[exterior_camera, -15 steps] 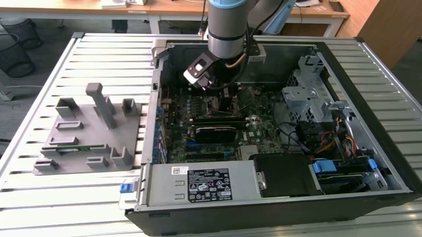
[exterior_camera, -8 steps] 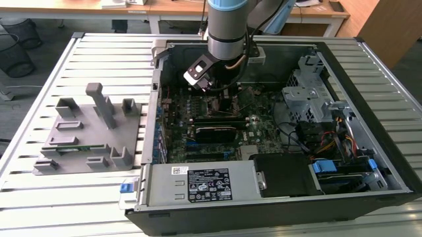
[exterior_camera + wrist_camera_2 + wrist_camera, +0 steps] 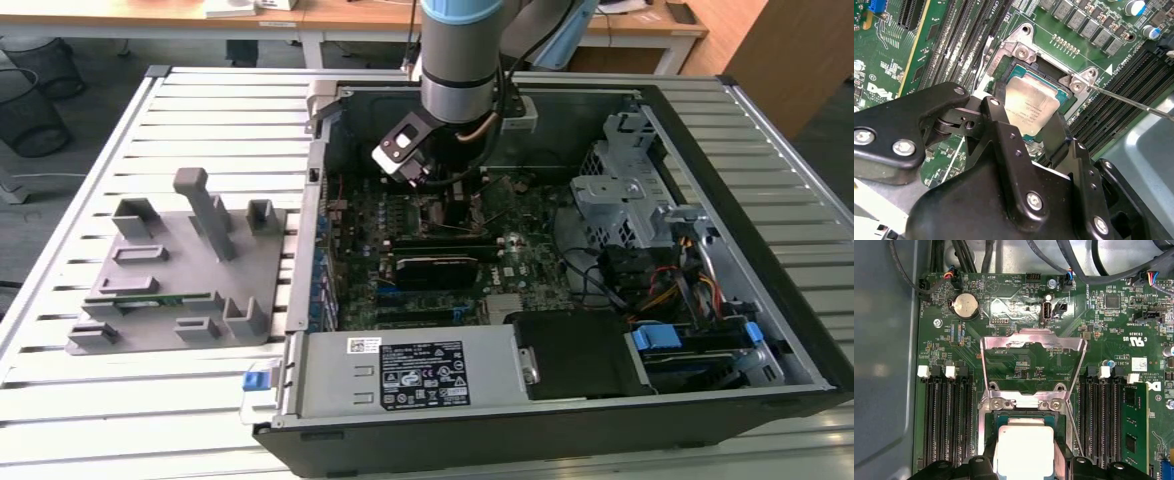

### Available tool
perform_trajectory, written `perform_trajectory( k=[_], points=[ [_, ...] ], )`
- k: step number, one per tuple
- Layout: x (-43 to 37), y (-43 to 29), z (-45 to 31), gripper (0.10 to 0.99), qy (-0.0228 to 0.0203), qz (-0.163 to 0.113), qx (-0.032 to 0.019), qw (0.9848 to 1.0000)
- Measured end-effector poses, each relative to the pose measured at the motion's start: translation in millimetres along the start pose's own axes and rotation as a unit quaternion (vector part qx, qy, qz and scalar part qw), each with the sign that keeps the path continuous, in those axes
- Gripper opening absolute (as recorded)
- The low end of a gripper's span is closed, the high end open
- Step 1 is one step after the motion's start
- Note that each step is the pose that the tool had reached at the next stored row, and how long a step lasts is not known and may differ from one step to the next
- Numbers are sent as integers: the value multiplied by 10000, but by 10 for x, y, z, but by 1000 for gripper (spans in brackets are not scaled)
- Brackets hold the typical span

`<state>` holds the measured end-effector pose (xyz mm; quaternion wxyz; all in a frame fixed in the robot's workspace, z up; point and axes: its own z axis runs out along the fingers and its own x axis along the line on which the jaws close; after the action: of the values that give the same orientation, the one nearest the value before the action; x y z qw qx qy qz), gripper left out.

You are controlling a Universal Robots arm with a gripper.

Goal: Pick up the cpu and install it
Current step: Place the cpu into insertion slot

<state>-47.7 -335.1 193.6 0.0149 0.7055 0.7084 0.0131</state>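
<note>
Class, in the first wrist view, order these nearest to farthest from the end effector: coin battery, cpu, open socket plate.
1. cpu, at the end effector.
2. socket plate, hinged open beyond it.
3. coin battery, near the board's edge.

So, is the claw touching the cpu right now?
Touching. In the first wrist view the claw has its black fingers pressed against two opposite sides of the cpu, with no gap showing.
</note>
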Motion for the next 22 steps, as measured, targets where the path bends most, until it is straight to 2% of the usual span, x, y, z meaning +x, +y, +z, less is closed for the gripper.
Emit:
perform_trajectory(
  k=[6,7,8,13,20,21,22],
  points=[
    [2,1,5,529,7,0,-3,10000],
    [2,1,4,545,5,0,-3,10000],
    [1,1,4,608,4,0,-2,10000],
    [0,0,-2,608,0,0,0,10000],
    [0,5,-72,608,2,1,6,10000],
    [0,7,-80,588,2,1,8,10000],
    [1,10,-84,529,2,1,11,10000]
  ],
)
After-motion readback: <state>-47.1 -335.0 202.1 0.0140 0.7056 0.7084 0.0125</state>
